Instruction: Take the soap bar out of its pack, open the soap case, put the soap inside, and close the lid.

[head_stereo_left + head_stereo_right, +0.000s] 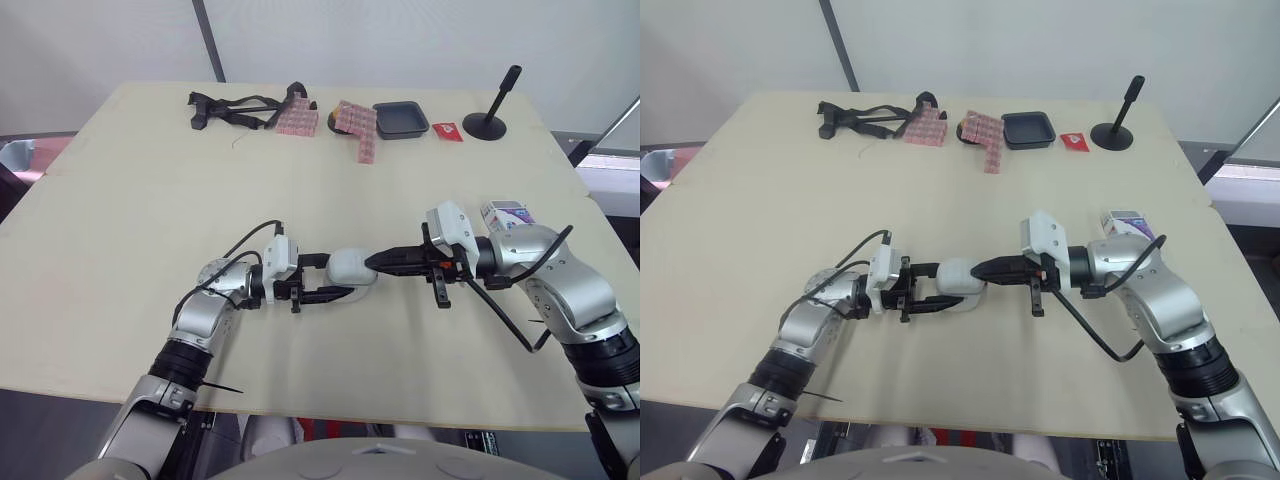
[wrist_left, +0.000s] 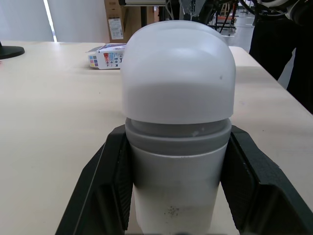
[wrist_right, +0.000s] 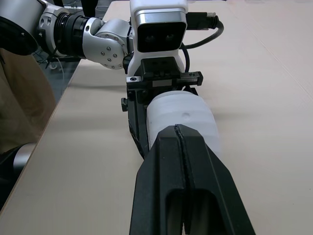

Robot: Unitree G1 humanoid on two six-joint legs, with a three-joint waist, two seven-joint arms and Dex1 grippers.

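The soap pack [image 1: 508, 214] lies on the pale wooden bench [image 1: 150, 200] beside the right arm, its coloured print unreadable. The left tool [image 1: 338, 276] pinches the white soap case [image 1: 350, 267]. The right tool [image 1: 372, 263], pressed together, meets its lid. A white wall [image 1: 400, 40] stands behind.

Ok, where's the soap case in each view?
Left eye view: soap case mid-table, between left gripper and right gripper.
Right eye view: same spot, near the centre.
Left wrist view: the case between the left gripper's fingers.
Right wrist view: the case just past the right gripper's tip.
Shared landmark: the left gripper clamping it.
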